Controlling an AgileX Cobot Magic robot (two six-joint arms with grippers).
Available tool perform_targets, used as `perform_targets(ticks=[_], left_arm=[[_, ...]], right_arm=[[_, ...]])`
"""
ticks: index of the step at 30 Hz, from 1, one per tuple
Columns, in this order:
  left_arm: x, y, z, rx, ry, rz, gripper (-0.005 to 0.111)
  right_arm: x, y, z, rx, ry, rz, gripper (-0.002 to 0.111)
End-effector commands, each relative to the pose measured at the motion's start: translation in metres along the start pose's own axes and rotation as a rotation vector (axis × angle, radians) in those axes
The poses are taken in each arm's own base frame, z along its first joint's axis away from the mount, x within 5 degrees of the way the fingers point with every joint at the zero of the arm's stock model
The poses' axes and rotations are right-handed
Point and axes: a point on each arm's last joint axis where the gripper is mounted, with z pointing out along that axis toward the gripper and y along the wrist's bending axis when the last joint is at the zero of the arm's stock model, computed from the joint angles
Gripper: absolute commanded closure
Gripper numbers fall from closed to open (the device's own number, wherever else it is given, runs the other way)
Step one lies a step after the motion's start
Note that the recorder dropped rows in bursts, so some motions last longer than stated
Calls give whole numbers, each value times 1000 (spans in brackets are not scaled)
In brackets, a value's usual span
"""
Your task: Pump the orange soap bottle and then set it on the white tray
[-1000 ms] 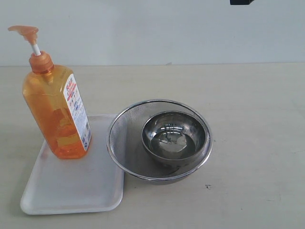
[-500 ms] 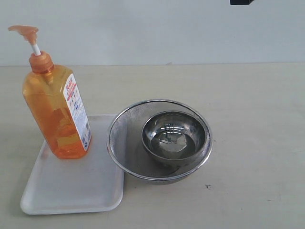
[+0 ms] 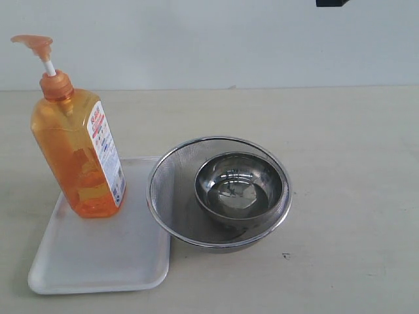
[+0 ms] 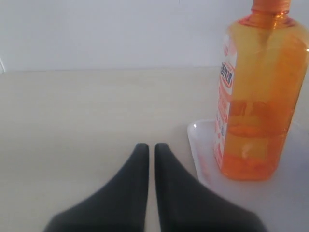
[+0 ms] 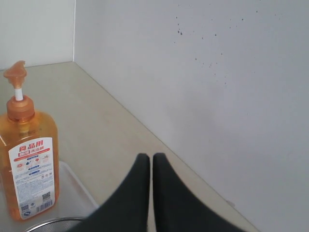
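Standing upright on your white tray (image 3: 98,258), toward its far left corner: one orange soap bottle (image 3: 75,157), pump head raised, label facing right. Alongside: one mesh strainer (image 3: 171,190), its rim overlapping the tray's right edge, holding a steel bowl (image 3: 239,186). Your left gripper (image 4: 151,148): fingers pressed together, empty, near the tray's corner. Your right gripper (image 5: 150,157): fingers pressed together, empty, well apart from the bottle.
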Motion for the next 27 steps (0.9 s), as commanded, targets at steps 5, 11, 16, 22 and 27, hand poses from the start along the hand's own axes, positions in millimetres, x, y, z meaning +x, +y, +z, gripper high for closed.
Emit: perform_targets(ticks=[5, 11, 16, 22, 27], left_arm=[[2, -1, 0, 18, 7, 11, 102], [2, -2, 0, 30, 7, -33, 102], [2, -2, 0, 30, 7, -33, 102], [2, -2, 0, 30, 7, -33, 102], [2, -2, 0, 30, 7, -34, 102]], right_arm=[[0, 0, -3, 8, -3, 3, 108], [0, 0, -3, 6, -3, 3, 108], [0, 0, -3, 6, -3, 3, 108], [0, 0, -3, 6, -3, 3, 108], [0, 0, -3, 6, -3, 3, 108]])
